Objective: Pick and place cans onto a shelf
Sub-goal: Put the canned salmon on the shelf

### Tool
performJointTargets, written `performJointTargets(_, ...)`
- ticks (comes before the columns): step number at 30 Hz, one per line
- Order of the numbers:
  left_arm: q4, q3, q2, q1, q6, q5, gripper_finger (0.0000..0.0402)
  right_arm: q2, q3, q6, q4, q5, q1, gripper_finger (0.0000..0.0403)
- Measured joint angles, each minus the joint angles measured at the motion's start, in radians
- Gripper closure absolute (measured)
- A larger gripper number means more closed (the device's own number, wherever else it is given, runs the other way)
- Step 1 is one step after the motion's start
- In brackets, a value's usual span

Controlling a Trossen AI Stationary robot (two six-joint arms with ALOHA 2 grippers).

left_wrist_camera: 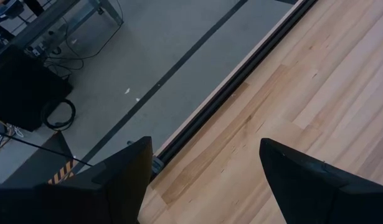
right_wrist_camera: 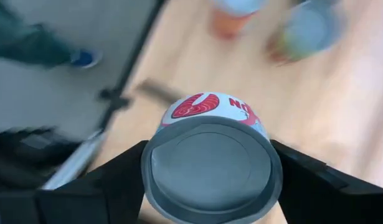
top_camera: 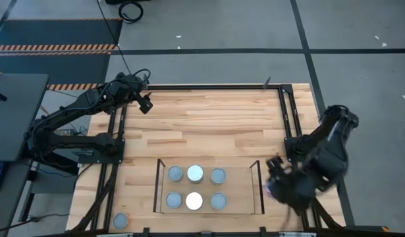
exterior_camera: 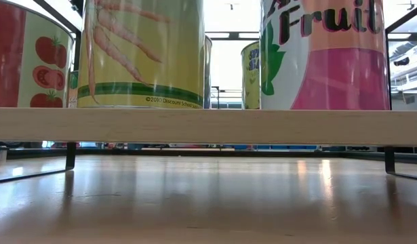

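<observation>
The shelf [top_camera: 238, 187] stands near the table's front edge with several cans [top_camera: 195, 174] upright on it in two rows. The low view shows their tomato, carrot and fruit labels above the shelf board [exterior_camera: 208, 127]. One more can [top_camera: 121, 220] stands on the table at the front left corner. My right gripper [top_camera: 276, 186] hovers just right of the shelf, shut on a can [right_wrist_camera: 210, 165] with a white and red label. My left gripper [top_camera: 145, 102] waits open at the table's far left, above bare wood [left_wrist_camera: 316, 93]. My right gripper pinches the can's round side wall [right_wrist_camera: 155, 155] between its two fingers [right_wrist_camera: 116, 183], one on each side. The fingers slant steeply down from above, and the can's grey end [right_wrist_camera: 207, 168] faces back toward the wrist. The can is lifted clear of the table.
Dark metal uprights [top_camera: 156, 187] close the shelf's short ends. Two blurred cans [right_wrist_camera: 306, 31] show below the right gripper. A person's leg and blue shoe [right_wrist_camera: 85, 57] stand on the floor beyond the table's edge. Bare wood [top_camera: 209, 125] fills the table's far half.
</observation>
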Motion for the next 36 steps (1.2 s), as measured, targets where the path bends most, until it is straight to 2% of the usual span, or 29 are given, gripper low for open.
performJointTargets(8, 0.000, 0.000, 0.000, 0.000, 0.000, 0.000, 0.0102, 0.110, 0.008, -0.365, 0.032, -0.003, -0.286, 0.0105)
performJointTargets(12, 0.000, 0.000, 0.000, 0.000, 0.000, 0.000, 0.0102, 0.172, 0.008, -0.505, 0.042, -0.031, -0.355, 0.0105)
performJointTargets(18, 0.000, 0.000, 0.000, 0.000, 0.000, 0.000, 0.0102, 0.260, 0.008, -0.638, 0.019, -0.069, -0.389, 0.0105)
performJointTargets(24, 0.000, 0.000, 0.000, 0.000, 0.000, 0.000, 0.0102, 0.332, 0.004, -0.664, 0.048, -0.120, -0.409, 0.0106)
performJointTargets(36, 0.000, 0.000, 0.000, 0.000, 0.000, 0.000, 0.0102, 0.370, -0.086, -0.460, 0.111, -0.202, -0.486, 0.0104)
